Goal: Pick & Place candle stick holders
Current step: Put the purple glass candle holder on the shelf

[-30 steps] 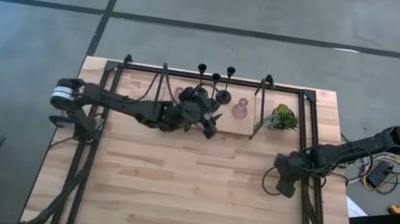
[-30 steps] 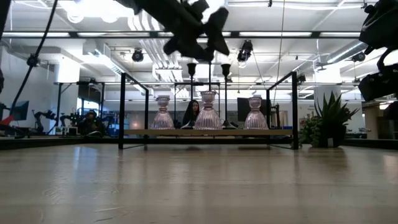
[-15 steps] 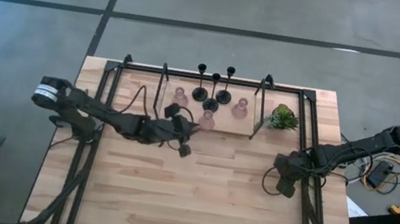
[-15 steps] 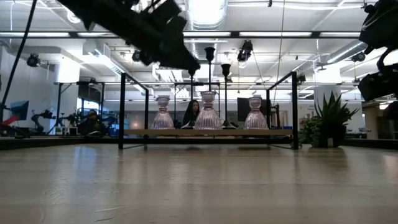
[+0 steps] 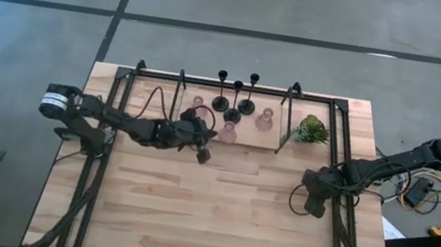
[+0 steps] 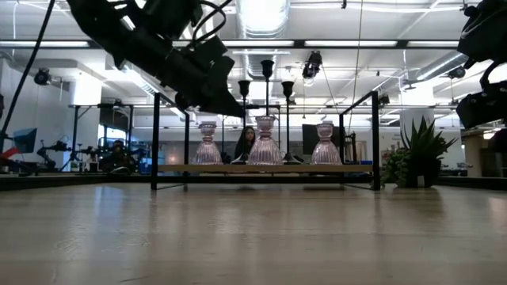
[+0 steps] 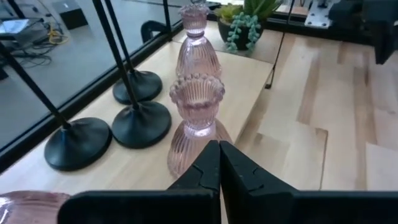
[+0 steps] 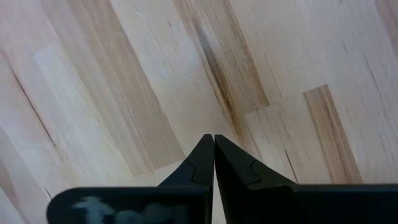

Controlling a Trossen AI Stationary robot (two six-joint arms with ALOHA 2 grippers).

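Hovering left gripper [image 7: 219, 163], fingers pressed together and empty, just short of the middle squat ribbed pink glass candle holder [image 7: 197, 127]. It stands upright on the pale board [image 7: 245, 74], dead ahead. Right gripper [image 8: 214, 155] parked closed, well apart; left arm nearer.

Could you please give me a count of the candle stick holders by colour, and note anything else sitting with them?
Black candle stick holders: 3
Pink glass candle stick holders: 3
Green plant: 1
Total: 7
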